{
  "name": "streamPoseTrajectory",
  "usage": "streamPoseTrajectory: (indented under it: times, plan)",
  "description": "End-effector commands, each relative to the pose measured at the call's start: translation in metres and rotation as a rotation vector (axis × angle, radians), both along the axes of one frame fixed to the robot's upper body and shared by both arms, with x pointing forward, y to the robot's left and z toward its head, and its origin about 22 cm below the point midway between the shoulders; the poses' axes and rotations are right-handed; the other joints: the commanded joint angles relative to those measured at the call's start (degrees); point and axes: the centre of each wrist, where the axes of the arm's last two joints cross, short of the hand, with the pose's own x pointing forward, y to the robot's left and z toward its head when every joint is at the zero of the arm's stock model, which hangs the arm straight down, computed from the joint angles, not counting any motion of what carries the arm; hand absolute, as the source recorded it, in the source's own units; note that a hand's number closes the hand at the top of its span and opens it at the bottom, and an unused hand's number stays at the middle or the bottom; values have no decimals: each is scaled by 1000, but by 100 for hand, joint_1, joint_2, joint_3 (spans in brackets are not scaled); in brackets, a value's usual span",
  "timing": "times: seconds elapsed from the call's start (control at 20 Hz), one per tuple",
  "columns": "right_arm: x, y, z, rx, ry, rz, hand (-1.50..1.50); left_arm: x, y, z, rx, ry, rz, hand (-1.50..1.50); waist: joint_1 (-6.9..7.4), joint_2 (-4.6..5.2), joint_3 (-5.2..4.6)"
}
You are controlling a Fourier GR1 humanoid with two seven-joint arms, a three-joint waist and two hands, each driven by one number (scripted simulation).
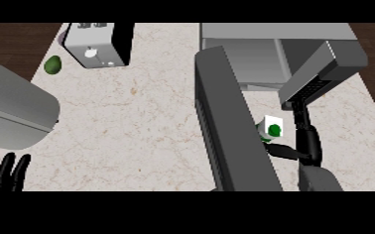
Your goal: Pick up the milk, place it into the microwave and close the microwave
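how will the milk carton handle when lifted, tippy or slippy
The milk carton looks boxy and flat-sided, so it probably won't roll. It seems small against the right hand beside it, so likely light. Its smooth faces might slip, and brushing the open microwave door close beside it could tilt it.

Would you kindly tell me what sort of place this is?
Most likely a kitchen: a pale speckled stone counter carries a silver and black toaster and a grey microwave with its dark door open, and the black right hand is beside a small white milk carton with a green spot.
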Motion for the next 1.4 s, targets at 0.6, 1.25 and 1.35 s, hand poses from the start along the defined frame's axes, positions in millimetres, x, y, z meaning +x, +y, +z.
streamPoseTrajectory:
  times: [0.6,1.25,1.35]
  plan:
    - [2,12,-26,283,18,438,-150,15,-6,-4,-20,10,-18,-150,43,19,8]
    - [28,49,-4,165,-215,221,150,-9,1,-2,-28,25,-6,-150,-33,-31,-7]
    - [50,0,18,152,-224,259,150,5,14,-9,-8,3,-17,-150,3,-1,-2]
